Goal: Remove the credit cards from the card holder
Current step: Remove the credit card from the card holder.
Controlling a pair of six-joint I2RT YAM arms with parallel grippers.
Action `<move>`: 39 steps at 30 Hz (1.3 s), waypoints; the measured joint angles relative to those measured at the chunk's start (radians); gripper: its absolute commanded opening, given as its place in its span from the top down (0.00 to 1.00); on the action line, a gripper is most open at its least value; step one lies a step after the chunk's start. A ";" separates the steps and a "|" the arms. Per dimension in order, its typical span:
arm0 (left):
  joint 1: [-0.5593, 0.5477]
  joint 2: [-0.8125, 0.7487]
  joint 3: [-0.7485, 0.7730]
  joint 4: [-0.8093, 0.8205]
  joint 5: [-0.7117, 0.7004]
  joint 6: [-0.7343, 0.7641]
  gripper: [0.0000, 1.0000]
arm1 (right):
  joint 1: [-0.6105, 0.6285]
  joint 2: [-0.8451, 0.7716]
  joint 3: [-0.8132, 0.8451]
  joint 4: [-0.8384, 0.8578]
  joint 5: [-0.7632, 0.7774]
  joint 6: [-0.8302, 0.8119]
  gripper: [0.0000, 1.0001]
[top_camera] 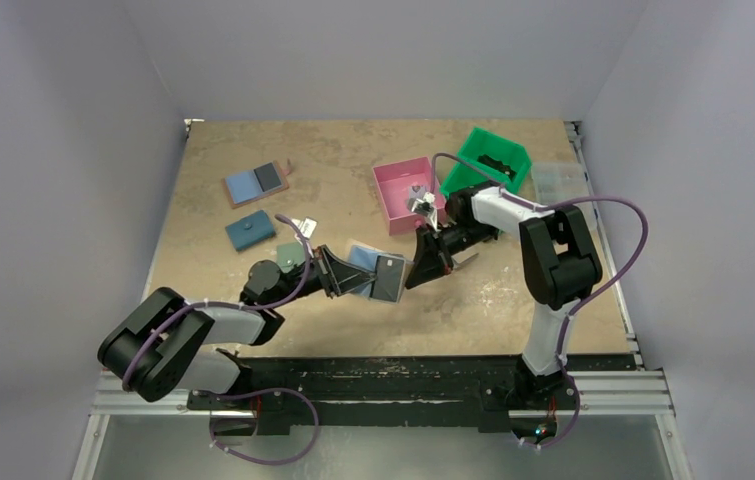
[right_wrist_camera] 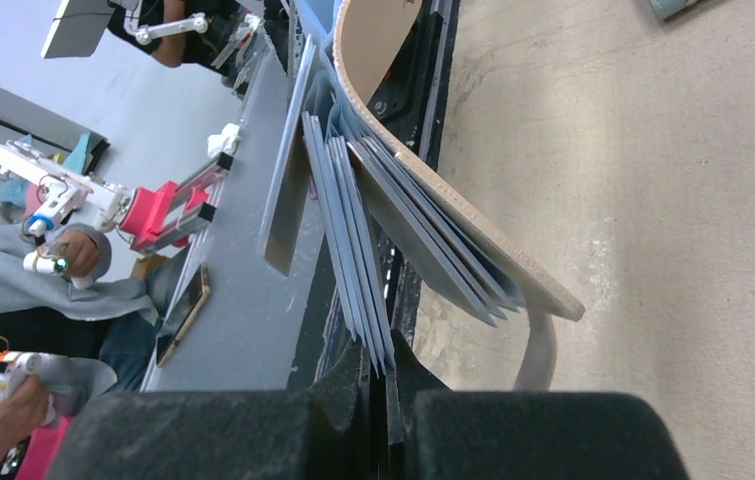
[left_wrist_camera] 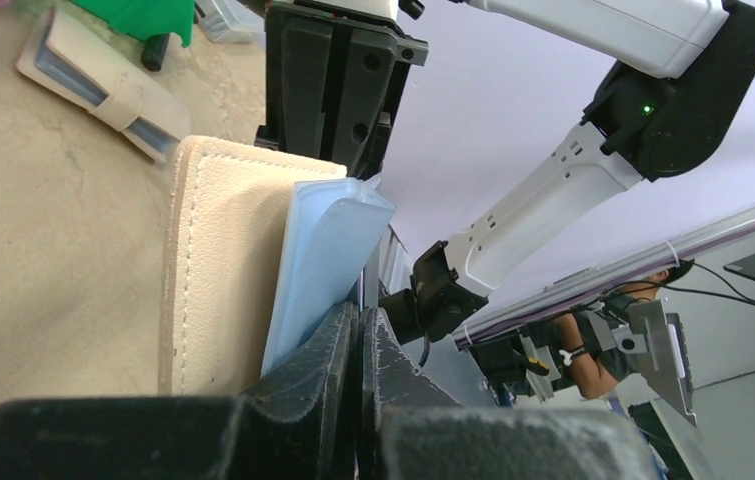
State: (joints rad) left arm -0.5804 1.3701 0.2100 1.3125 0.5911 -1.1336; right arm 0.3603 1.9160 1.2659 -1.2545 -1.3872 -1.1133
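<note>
Held open above the tan table (top_camera: 353,150): a card holder (top_camera: 377,273), pale blue panel to the left, dark grey panel to the right. Pinched at the blue side by the left gripper (top_camera: 345,275), fingers together. Met at the grey side's edge by the right gripper (top_camera: 421,268) (also closed). Behind, a pink box (top_camera: 405,195) just beside a green bin (top_camera: 488,160). Far left, well apart from the arms, a second blue-and-black holder (top_camera: 256,183) and a teal wallet (top_camera: 250,231).

Pink bin (top_camera: 393,210) and green bin (top_camera: 468,165) are seen side by side toward the back of the tabletop (top_camera: 353,140); clear box (top_camera: 558,180) beside them. Open blue-black holder (top_camera: 256,183) and teal wallet (top_camera: 250,231) are placed far left.
</note>
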 measured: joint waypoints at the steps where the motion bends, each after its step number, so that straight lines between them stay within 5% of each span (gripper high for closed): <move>1: 0.005 -0.006 -0.003 -0.008 0.000 0.000 1.00 | 0.001 0.000 0.000 0.008 0.000 0.010 1.00; 2: 0.010 -0.012 -0.006 -0.014 0.000 0.000 1.00 | 0.002 0.000 0.000 0.017 0.000 0.019 0.97; 4: 0.018 -0.016 -0.012 -0.017 0.000 0.000 1.00 | 0.004 0.000 0.000 0.034 0.000 0.046 0.75; 11: 0.024 -0.011 -0.012 0.008 0.009 -0.012 1.00 | 0.006 0.000 -0.003 0.087 -0.002 0.104 0.40; 20: 0.024 0.046 -0.012 0.088 0.029 -0.061 1.00 | 0.006 0.000 -0.004 0.108 -0.022 0.143 0.29; 21: 0.022 0.056 -0.012 0.099 0.030 -0.064 1.00 | 0.006 0.000 -0.006 0.117 -0.022 0.156 0.24; 22: 0.020 0.064 -0.012 0.106 0.031 -0.071 1.00 | 0.006 0.000 -0.009 0.131 -0.022 0.176 0.03; 33: -0.018 0.098 0.000 0.120 0.033 -0.102 1.00 | -0.029 -0.008 -0.042 0.273 0.001 0.325 0.01; 39: -0.050 0.100 0.028 0.123 0.034 -0.105 1.00 | -0.034 -0.009 -0.019 0.109 -0.024 0.113 0.01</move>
State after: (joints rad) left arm -0.6304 1.4700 0.2382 1.4357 0.6247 -1.2385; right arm 0.3264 1.9068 1.2472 -1.1450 -1.4113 -1.0004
